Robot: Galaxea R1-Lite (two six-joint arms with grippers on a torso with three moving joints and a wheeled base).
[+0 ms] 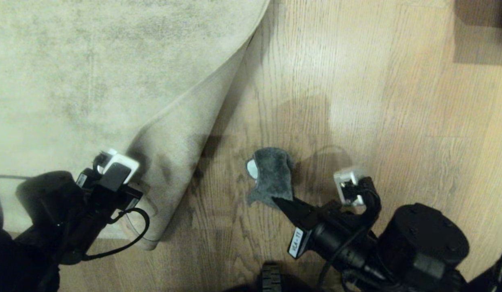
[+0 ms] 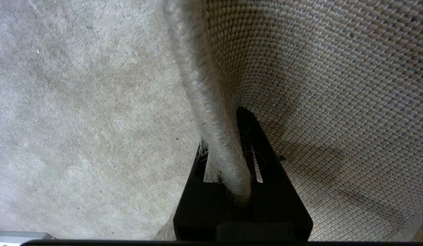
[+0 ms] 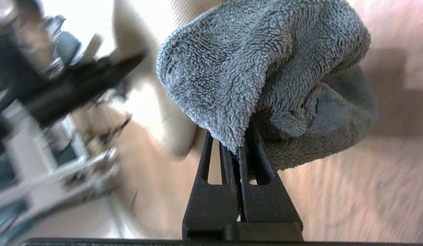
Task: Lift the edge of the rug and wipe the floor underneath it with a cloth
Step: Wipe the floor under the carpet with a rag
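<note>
My left gripper (image 1: 131,194) is at the lower left, shut on the rug edge (image 1: 190,154). It holds the pale corner up off the floor (image 1: 356,101), so the flap curls over the rug. In the left wrist view the fuzzy rug edge (image 2: 204,85) runs between the black fingers (image 2: 262,160), with woven backing on one side and pile on the other. My right gripper (image 1: 284,201) is shut on the dark grey-blue cloth (image 1: 273,174), low over the bare planks beside the raised flap. The cloth (image 3: 259,68) bunches over the right gripper (image 3: 241,145) fingertips.
The large pale rug (image 1: 72,73) fills the upper left. Wood planks stretch right and toward the far side. A dark block (image 1: 483,32) sits at the far right corner. Part of my base (image 1: 271,280) shows at the near edge.
</note>
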